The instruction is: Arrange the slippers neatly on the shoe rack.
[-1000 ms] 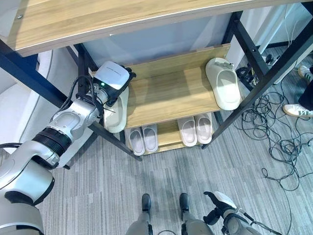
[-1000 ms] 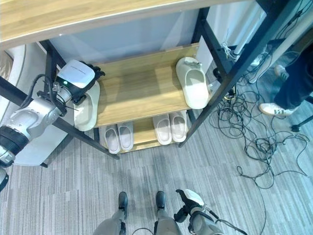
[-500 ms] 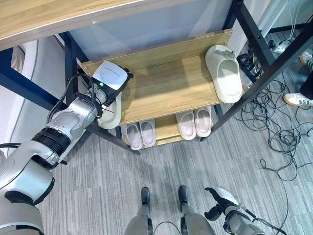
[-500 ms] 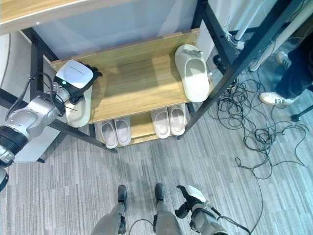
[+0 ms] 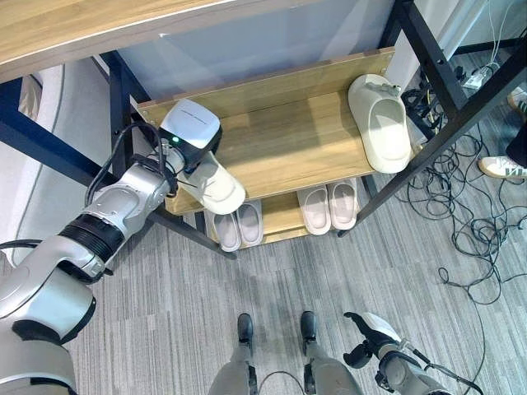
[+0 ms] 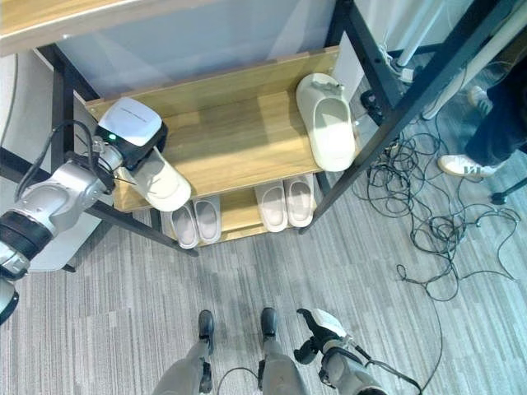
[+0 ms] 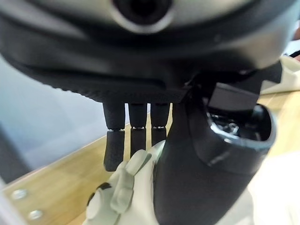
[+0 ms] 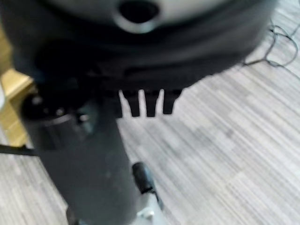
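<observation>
1. The left hand (image 5: 191, 141) was over the left end of the shoe rack's middle shelf (image 5: 288, 152), with its fingers (image 7: 115, 143) and thumb closed on a cream slipper (image 5: 216, 186).
2. That slipper hung below the hand, tilted, its free end poking out past the shelf's front edge. I judge it was being carried rather than resting flat, which explains the slant.
3. In the left wrist view the fingers lay across the top of the slipper and the thumb pressed from the other side. This looked like a pinch on the upper, probably so the sole could stay free for setting down.
4. A second cream slipper (image 5: 380, 125), likely its mate, lay flat at the far end of the same shelf, well apart from the hand, with its long side running front to back.
5. Below the hand, on the bottom shelf, two pale pairs (image 5: 239, 225) (image 5: 328, 206) stood side by side, each pair's slippers touching. They show the tidy pattern the task asks for.
6. The right hand (image 5: 367, 339) hung low over the grey floor (image 5: 165, 313), far from the rack and holding nothing, with its fingers spread.
7. My guess is the held slipper needs to end up beside its mate.
</observation>
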Robot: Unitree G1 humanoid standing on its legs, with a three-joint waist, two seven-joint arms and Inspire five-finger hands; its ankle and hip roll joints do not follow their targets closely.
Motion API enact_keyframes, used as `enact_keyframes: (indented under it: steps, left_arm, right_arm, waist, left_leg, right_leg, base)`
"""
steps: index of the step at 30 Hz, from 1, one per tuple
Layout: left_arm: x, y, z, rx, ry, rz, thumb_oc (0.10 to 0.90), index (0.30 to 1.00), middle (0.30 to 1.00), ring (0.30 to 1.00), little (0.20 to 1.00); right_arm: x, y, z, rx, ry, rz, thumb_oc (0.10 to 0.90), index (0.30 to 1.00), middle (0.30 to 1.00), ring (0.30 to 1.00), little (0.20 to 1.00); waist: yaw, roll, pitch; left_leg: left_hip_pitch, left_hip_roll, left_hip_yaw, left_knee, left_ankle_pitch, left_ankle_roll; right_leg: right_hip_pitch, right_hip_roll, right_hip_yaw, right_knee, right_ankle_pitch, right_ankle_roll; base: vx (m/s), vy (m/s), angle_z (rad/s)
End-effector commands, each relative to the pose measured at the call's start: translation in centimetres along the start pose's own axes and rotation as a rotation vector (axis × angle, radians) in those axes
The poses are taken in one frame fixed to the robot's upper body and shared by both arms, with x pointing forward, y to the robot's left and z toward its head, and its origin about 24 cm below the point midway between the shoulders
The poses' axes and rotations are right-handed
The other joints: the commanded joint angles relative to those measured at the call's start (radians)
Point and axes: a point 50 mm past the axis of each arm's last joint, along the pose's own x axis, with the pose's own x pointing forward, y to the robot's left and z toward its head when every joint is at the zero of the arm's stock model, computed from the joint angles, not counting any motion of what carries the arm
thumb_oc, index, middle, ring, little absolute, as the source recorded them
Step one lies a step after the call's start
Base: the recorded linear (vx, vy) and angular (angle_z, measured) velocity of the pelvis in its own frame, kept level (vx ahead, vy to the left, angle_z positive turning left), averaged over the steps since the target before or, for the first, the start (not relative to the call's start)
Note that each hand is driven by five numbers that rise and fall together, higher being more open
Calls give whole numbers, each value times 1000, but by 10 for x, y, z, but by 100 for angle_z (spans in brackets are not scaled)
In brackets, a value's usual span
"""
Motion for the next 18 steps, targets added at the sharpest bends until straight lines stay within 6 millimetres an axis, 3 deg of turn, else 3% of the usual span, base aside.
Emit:
enact_keyframes:
  steps: [1, 11, 18]
  left_arm:
    - [23, 72, -12, -130, 84, 314, 400, 300, 300, 300, 300]
    - [24, 69, 21, -358, 10, 410, 400, 300, 300, 300, 300]
    - [25, 77, 37, -496, -4, 507, 400, 300, 300, 300, 300]
  right_arm:
    - [-11, 7, -10, 32, -5, -12, 800, 900, 900, 900, 900]
    - [-15, 14, -18, 48, 34, -9, 800, 900, 900, 900, 900]
    - [-13, 7, -18, 50, 30, -42, 800, 900, 900, 900, 900]
  waist:
    - [-3, -41, -77]
    - [-9, -43, -94]
    - [-21, -38, -89]
  left_leg:
    - [13, -48, 8, 1, -83, 36]
    - [28, -48, 22, 1, -92, 37]
    - [22, -47, 31, 1, -94, 37]
  right_leg:
    - [-49, -32, 17, 26, -61, 67]
    - [-37, -31, 22, 24, -62, 65]
    - [-55, -34, 34, 26, -57, 67]
  base:
    - [0, 0, 0]
    - [9, 1, -4]
    - [-8, 5, -4]
